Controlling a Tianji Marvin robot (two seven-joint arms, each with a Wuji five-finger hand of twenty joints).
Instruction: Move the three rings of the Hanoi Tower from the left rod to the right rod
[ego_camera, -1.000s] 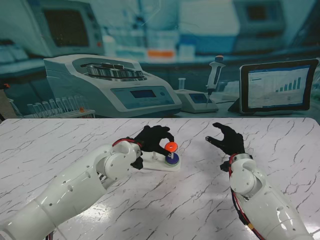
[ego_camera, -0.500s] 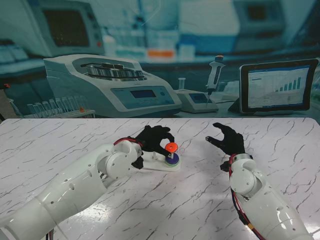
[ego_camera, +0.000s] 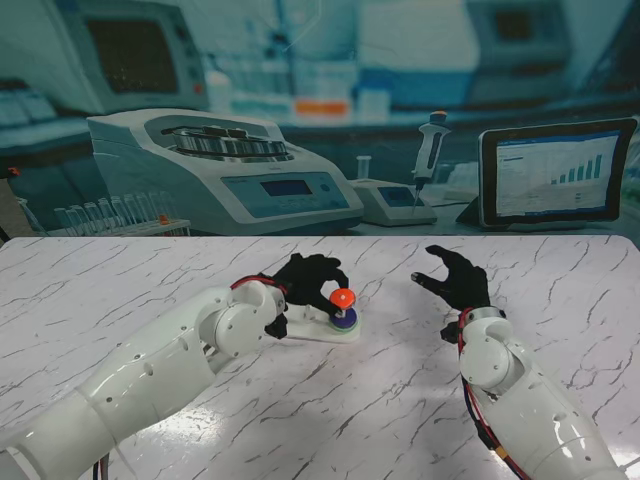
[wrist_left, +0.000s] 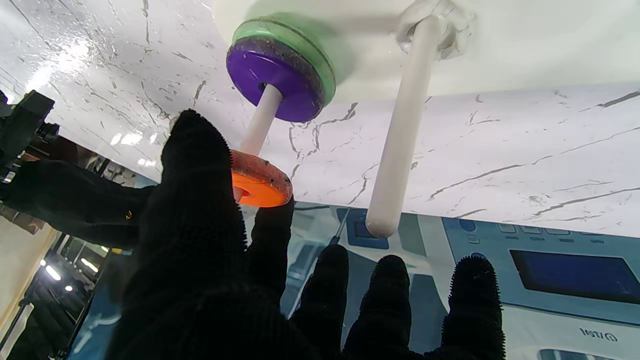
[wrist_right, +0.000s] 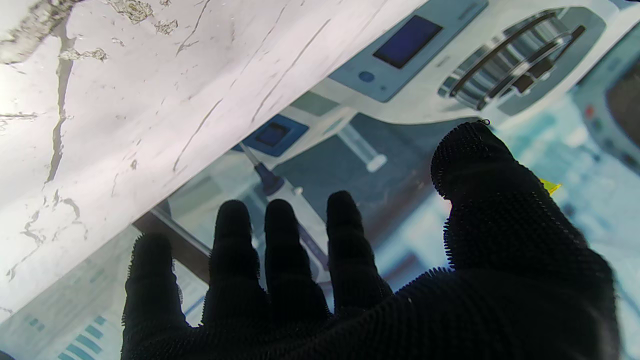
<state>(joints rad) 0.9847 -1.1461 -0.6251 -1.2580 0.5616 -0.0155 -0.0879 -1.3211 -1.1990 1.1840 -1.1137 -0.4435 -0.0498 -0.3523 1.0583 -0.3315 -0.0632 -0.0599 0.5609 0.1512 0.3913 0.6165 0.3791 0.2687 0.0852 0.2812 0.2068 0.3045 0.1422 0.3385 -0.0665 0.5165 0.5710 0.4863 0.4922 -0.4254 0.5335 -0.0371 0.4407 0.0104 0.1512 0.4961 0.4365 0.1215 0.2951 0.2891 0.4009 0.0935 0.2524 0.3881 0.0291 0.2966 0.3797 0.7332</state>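
Observation:
My left hand (ego_camera: 305, 280) is shut on the orange ring (ego_camera: 343, 298), pinching it between thumb and forefinger. In the left wrist view the orange ring (wrist_left: 260, 181) sits threaded near the tip of a white rod, with the thumb (wrist_left: 195, 165) on one side. At that rod's foot lies the purple ring (wrist_left: 272, 80) on the green ring (wrist_left: 305, 45). A second, bare rod (wrist_left: 400, 130) stands beside it on the white base (wrist_left: 525, 45). My right hand (ego_camera: 455, 280) hovers open to the right of the tower, holding nothing, fingers spread (wrist_right: 280, 240).
The white base (ego_camera: 318, 333) stands mid-table on white marble (ego_camera: 150, 290). Behind the table's far edge is a lab backdrop with a centrifuge (ego_camera: 225, 170), a pipette (ego_camera: 430, 145) and a tablet (ego_camera: 555, 172).
The orange ring has sunk slightly along the rod in my left hand's pinch. My right hand has not moved.

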